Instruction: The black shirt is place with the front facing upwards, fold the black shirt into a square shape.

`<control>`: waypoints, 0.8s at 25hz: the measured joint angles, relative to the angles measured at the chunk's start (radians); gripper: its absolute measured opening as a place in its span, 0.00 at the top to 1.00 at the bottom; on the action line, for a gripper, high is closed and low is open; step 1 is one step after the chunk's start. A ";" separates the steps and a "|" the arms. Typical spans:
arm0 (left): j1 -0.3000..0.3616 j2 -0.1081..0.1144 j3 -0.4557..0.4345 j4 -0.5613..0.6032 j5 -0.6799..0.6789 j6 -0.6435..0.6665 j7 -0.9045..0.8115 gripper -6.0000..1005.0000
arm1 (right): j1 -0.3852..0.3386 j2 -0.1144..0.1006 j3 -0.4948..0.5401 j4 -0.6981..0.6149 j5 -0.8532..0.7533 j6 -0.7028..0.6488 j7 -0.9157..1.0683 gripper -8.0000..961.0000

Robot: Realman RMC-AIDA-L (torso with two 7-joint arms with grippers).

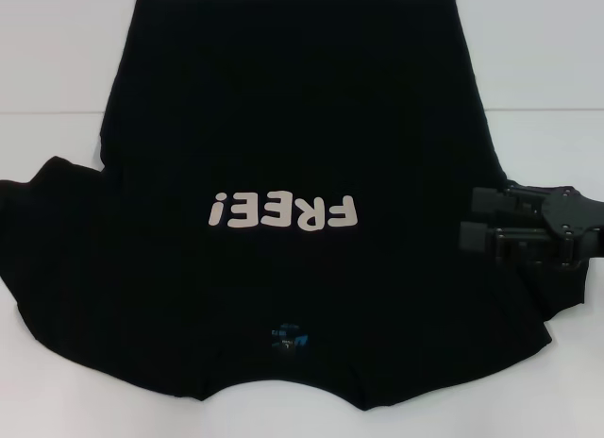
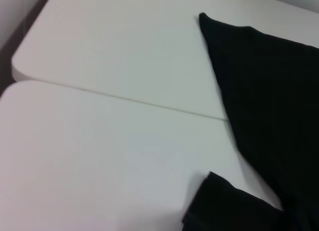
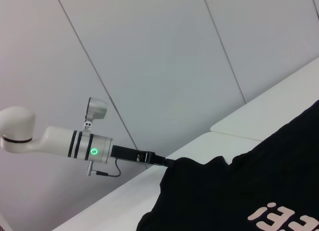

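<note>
White table (image 1: 57, 51) carries the black shirt (image 1: 283, 126), spread flat, "FREE!" lettering (image 1: 283, 211) facing up, blue neck label (image 1: 288, 336) at near edge. Right gripper (image 1: 464, 221) over shirt's right side, beside the lettering; fingers parted, nothing visibly held. Left gripper (image 3: 167, 162) at the shirt's far sleeve; grasp unclear.

Even, bright, diffuse light is seen in all three views; no source can be placed. The white table (image 1: 57, 42) is rendered near washed-out in the head view, with only faint soft shadows along cloth edges. The black shirt (image 1: 283, 126) is crushed to flat black, folds barely readable; the lettering (image 1: 283, 211) stays legible but soft-edged. The left wrist view is softly blurred throughout. No glare noted. The right wrist view is tilted.
</note>
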 joint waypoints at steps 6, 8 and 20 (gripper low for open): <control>0.000 0.000 0.000 0.000 0.000 -0.029 0.001 0.94 | 0.000 0.000 0.000 0.000 0.000 0.001 0.000 0.08; 0.000 0.000 0.000 0.001 0.000 -0.034 0.001 0.94 | 0.000 0.000 0.000 0.000 0.000 0.001 0.000 0.08; 0.001 0.001 0.001 0.011 0.000 -0.036 0.001 0.92 | 0.004 0.000 0.000 0.002 0.000 0.001 0.000 0.08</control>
